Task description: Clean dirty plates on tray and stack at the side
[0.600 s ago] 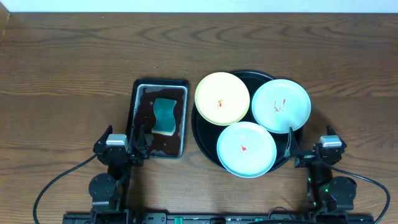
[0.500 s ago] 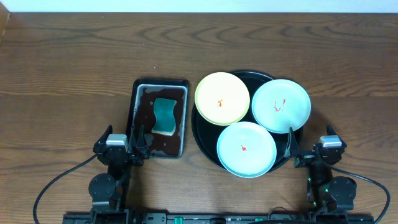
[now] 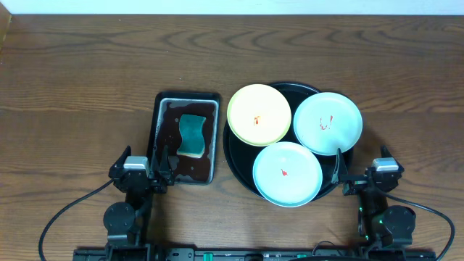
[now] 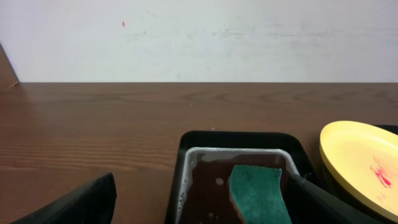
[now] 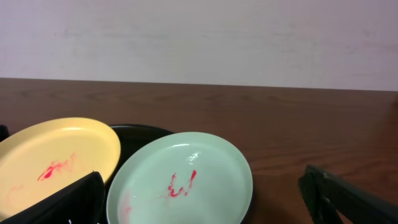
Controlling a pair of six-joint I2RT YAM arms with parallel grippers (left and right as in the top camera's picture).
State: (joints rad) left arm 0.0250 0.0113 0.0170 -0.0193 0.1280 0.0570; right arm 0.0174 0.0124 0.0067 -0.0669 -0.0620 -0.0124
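Tabletop (image 3: pixel 87 72): dark brown, wavy wood grain. Tray (image 3: pixel 297 88): glossy black. Yellow plate (image 3: pixel 259 114): pale yellow, red-orange smear near centre. Right plate (image 3: pixel 328 122): pale mint, red streaks. Near plate (image 3: pixel 287 174): pale mint, one small red spot. Pan (image 3: pixel 188 95): black rim; liquid (image 3: pixel 170 145) dark brown with pale flecks. Sponge (image 3: pixel 191 135): teal green. Wall (image 4: pixel 199 37): off-white, faint grey scuffs.

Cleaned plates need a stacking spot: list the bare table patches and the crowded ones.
Bare wood: the wide strip behind the rectangular black pan and the glossy round black tray; the left side of the brown wooden table beyond the pan; the right side past the tray. Crowded: the tray, filled by three round plates, and the narrow pan-tray gap.
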